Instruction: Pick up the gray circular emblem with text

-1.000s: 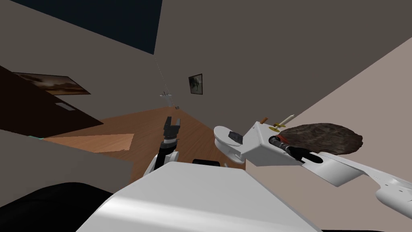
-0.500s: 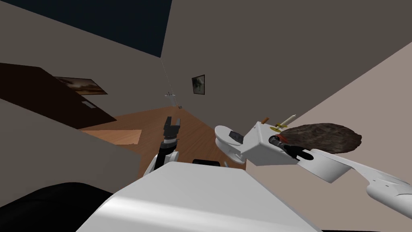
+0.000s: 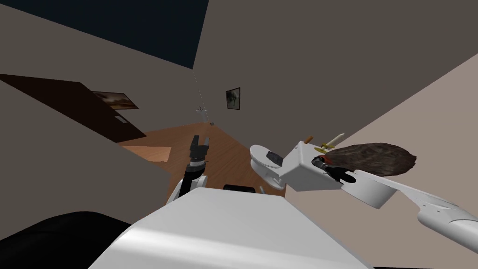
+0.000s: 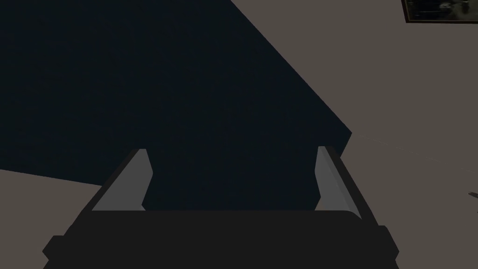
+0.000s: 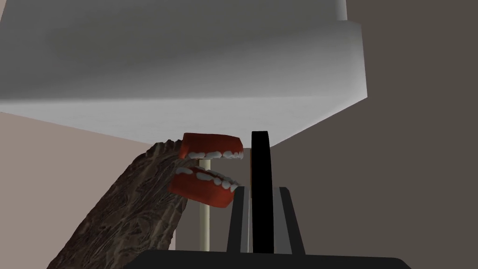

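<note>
Ok so the right gripper (image 5: pixel 261 189) has its fingers closed tight on the emblem (image 5: pixel 260 159), one blade flat on each face. It's up at the white toilet tank (image 3: pixel 303 170), by the wall. From the wrist cam the emblem is a thin dark slab seen edge-on, so no text is readable. Its far end looks to meet the tank surface, but I can't tell if it's touching. Left gripper (image 3: pixel 200 142) hangs out over the floor, fingers wide apart, holding nothing. My read is the grab is done and the lift is what's left. I'd hold the squeeze firm and pull straight off the tank along the line of the fingers. No twisting, since a thin disc pinched on its faces could pivot or slip. The red toy teeth (image 5: pixel 207 175) sit just beside it, with a cream stick (image 5: pixel 204 219) and a rough brown lump (image 5: pixel 121 215) behind, so don't swing that way. Orientation: the disc stands on edge, faces toward the finger pads. Its visible length runs away from the gripper body, thin axis across the fingers.
</note>
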